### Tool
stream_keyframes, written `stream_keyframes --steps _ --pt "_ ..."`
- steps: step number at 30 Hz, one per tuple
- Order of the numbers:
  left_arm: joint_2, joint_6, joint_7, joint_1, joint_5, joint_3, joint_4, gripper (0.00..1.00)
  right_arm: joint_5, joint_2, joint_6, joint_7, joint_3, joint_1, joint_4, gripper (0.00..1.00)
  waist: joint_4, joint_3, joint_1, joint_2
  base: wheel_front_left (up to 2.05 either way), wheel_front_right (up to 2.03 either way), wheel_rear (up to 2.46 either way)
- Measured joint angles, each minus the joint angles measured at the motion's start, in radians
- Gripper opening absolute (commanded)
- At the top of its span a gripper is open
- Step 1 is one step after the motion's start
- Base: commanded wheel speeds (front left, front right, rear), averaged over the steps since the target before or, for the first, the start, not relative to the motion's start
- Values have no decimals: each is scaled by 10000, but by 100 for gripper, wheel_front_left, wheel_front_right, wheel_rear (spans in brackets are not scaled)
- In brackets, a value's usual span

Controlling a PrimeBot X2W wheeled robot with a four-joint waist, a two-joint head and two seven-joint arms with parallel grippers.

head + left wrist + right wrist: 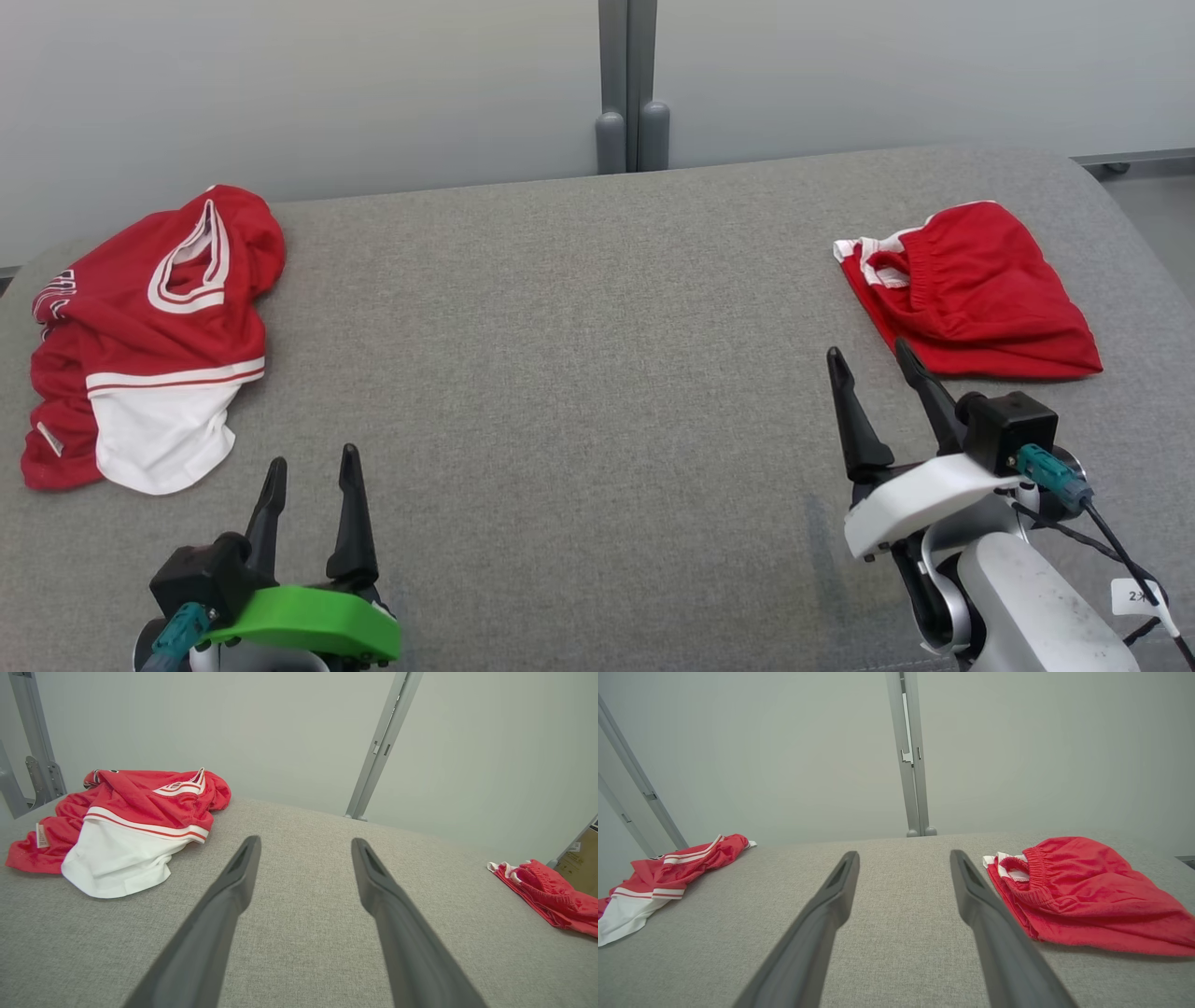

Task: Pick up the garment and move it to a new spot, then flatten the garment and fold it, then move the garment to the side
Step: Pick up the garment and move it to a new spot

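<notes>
A crumpled red and white jersey (149, 336) lies in a heap at the left end of the grey fabric table (579, 373); the left wrist view has the same jersey (131, 826) at upper left. Red shorts (971, 289) with a white-trimmed waistband lie folded at the right end, and the shorts (1078, 891) sit just right of my right fingers in the right wrist view. My left gripper (313, 457) is open near the front edge, below and right of the jersey, holding nothing. My right gripper (868, 359) is open just short of the shorts, holding nothing.
A pale wall with a grey vertical post (630, 84) stands behind the table. The table's rounded right end (1148, 252) drops off toward the floor. The bare grey cloth between the two garments spans the middle of the table.
</notes>
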Motion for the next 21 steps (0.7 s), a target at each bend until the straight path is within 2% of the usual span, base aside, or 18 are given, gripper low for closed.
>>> stream_keyframes --steps 21 --pt "-13 36 13 151 25 -38 -4 100 -238 -4 -82 0 -280 508 -604 100 242 33 0 0 0 0 0"
